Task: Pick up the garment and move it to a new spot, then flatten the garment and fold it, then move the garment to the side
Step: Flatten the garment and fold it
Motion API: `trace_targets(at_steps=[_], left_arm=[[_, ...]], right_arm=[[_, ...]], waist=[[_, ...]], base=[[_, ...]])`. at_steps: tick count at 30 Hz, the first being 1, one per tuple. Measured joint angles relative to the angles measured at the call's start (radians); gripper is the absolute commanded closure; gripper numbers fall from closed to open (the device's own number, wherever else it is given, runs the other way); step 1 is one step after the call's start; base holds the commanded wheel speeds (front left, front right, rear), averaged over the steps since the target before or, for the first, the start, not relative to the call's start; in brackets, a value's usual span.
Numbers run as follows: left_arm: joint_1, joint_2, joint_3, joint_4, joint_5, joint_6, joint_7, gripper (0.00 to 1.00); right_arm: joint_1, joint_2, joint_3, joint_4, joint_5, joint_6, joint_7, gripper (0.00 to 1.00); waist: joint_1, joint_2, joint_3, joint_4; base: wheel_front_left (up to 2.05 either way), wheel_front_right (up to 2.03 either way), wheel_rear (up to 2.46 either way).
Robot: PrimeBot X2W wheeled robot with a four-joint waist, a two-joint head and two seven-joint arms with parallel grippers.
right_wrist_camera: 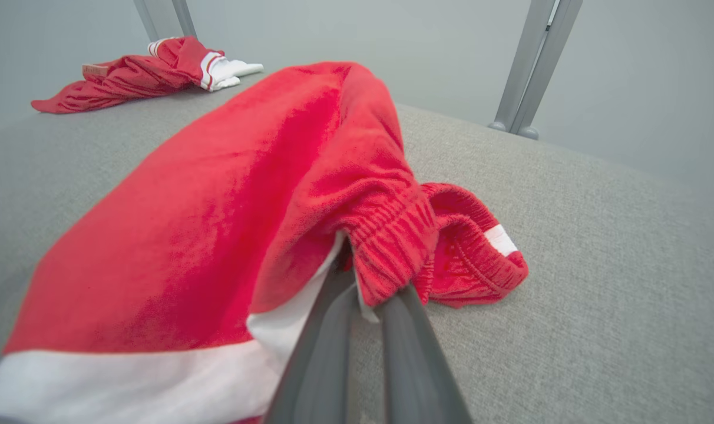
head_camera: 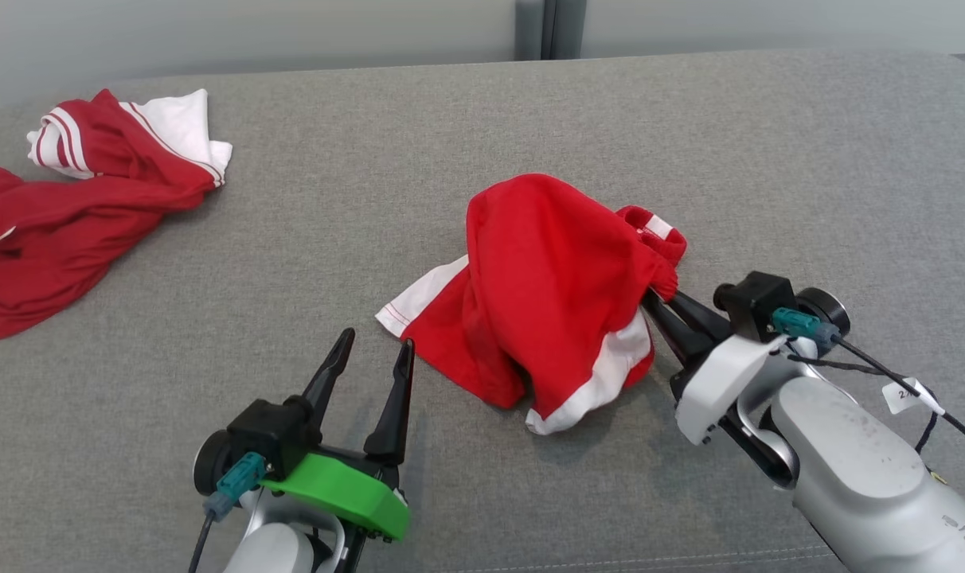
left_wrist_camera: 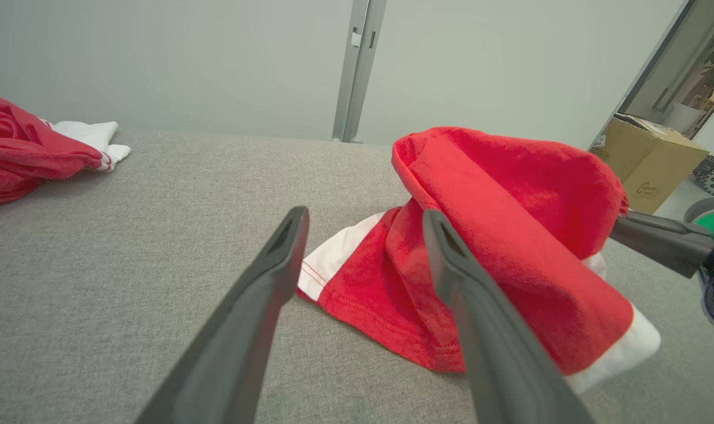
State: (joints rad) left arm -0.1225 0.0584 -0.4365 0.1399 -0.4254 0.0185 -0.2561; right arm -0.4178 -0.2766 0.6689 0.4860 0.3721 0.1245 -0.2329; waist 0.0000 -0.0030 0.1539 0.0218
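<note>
Closest to us in the head view, our left end effector (head_camera: 377,341) hangs with its fingers spread and empty, just beside the red-and-white garment (head_camera: 554,278), which sits bunched in a heap on the grey worktop (head_camera: 769,159). On the garment's other side our right end effector (head_camera: 659,306) is pinched shut on the elastic waistband (head_camera: 664,263), and a second red garment (head_camera: 76,207) lies well apart from the heap, beyond the left end effector. From the left wrist view, the open fingers frame the garment's white-trimmed hem (left_wrist_camera: 339,256), which lies flat on the worktop. From the right wrist view, both fingers meet on the gathered waistband (right_wrist_camera: 392,247). We judge the pickup is only beginning. We should lift gently with the right, check that the pinch holds more than a thin fold, and bring the left onto the hem so the cloth hangs spread, not twisted.
</note>
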Motion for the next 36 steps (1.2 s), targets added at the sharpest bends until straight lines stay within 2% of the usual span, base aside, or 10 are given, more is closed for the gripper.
trace_targets(at_steps=[10,15,17,22,31,36], left_arm=[[0.063,-0.003,-0.100,0.136,-0.070,-0.091,0.018,0.00],[0.073,-0.005,-0.154,0.166,-0.106,-0.113,0.038,0.00],[0.072,-0.005,-0.179,0.171,-0.109,-0.117,0.047,0.00],[0.072,-0.006,-0.225,0.185,-0.123,-0.126,0.073,0.00],[0.009,-0.007,-0.336,0.240,-0.127,-0.137,0.132,0.00],[-0.060,-0.008,-0.373,0.241,-0.191,-0.137,0.132,0.00]], right_arm=[[-0.077,0.014,0.009,-0.147,0.084,0.000,-0.008,1.00],[-0.091,-0.054,-0.047,-0.120,0.080,-0.001,-0.006,1.00],[-0.091,-0.083,-0.070,-0.095,0.080,-0.004,0.004,1.00],[-0.075,-0.099,-0.086,-0.057,0.096,-0.012,0.026,1.00],[-0.041,-0.067,-0.075,-0.026,0.131,-0.011,0.055,1.00],[-0.045,-0.054,-0.068,-0.020,0.131,-0.011,0.058,1.00]], waist=[[0.0000,0.0000,-0.061,-0.019],[0.0000,0.0001,-0.085,-0.011],[0.0000,0.0001,-0.090,-0.008],[0.0000,0.0000,-0.090,-0.011],[0.0000,0.0000,-0.069,-0.043],[0.0000,0.0001,-0.052,-0.071]], base=[[0.00,0.00,0.00],[0.00,0.00,0.00],[0.00,0.00,0.00],[0.00,0.00,0.00],[0.00,0.00,0.00],[0.00,0.00,0.00]])
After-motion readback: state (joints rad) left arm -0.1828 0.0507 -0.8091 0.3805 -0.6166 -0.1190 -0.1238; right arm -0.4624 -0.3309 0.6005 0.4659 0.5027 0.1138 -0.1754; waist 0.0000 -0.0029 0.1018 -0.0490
